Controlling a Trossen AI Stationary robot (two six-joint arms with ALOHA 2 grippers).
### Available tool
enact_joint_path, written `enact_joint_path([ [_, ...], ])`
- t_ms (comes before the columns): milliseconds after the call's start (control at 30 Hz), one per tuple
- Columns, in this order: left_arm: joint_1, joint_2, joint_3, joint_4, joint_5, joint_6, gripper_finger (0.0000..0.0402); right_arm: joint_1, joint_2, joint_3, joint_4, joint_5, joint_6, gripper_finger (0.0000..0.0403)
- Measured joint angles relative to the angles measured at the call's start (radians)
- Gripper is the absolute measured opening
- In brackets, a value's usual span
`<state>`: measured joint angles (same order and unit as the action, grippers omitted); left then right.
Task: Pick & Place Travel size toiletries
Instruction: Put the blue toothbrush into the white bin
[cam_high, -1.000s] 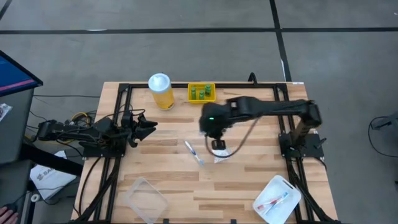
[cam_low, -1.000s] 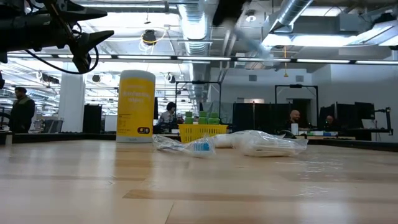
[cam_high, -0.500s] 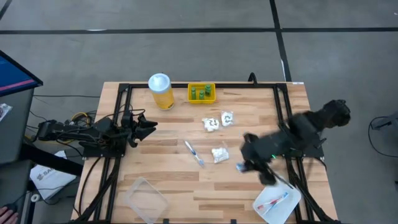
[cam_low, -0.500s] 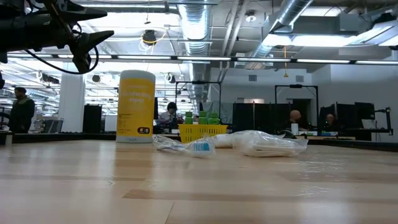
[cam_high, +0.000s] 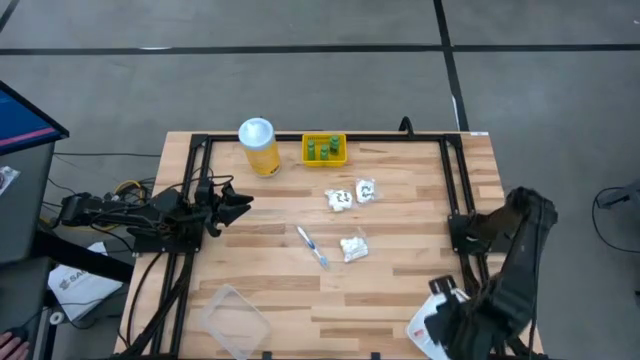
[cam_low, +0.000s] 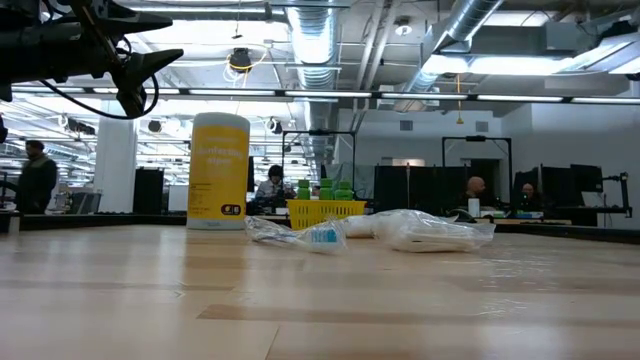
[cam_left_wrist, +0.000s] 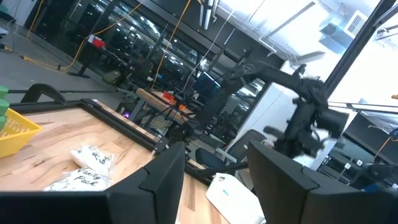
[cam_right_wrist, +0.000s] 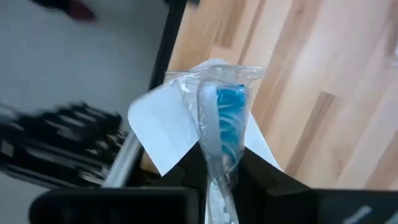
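The right end effector (cam_right_wrist: 219, 171) grips a blue-white brush-like stick (cam_right_wrist: 225, 121) sealed in a clear, crinkly wrapper; its bright blue head stands out past the dark fingers, which are closed on the pale handle. Just beyond it lies a smooth white tray (cam_right_wrist: 166, 127) with rounded corners. From above, that arm is folded down at the table's near right corner and covers most of the white tray (cam_high: 432, 305); the end effector itself is hidden there under the arm's bulk.

Other toiletries lie loose on the pale wooden plank table (cam_high: 270, 270). A second thin stick (cam_high: 312, 246) with a blue tip rests near the middle, and a small crinkled white packet (cam_high: 353, 246) sits just beside it. Two more white packets with dark print (cam_high: 351, 194) lie close together farther back. Three tiny green pieces (cam_high: 323, 149) sit in a small yellow tray (cam_high: 324, 160) at the far edge, next to a tall yellow jar (cam_high: 260, 150) with a white lid. A clear, shallow rectangular container (cam_high: 232, 318) sits at the near left and is hard to make out against the wood.

The left end effector (cam_high: 240, 204) hangs over the table's left edge, its fingers spread apart.

In the level view, the packets and wrapped stick merge into one glossy heap (cam_low: 385, 230).
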<state>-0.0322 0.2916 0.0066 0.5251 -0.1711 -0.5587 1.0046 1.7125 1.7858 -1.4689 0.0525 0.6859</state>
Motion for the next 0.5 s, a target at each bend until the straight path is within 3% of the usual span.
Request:
enact_joint_path([
  [333,0.000,0.000,0.000,0.000,0.000,0.000,0.0172,0.164,0.063,-0.188,0.216,0.001,-0.033,0.0037],
  [500,0.000,0.000,0.000,0.000,0.000,0.000,0.0172,0.179,0.063,-0.304,0.304,0.003,-0.079,0.0042],
])
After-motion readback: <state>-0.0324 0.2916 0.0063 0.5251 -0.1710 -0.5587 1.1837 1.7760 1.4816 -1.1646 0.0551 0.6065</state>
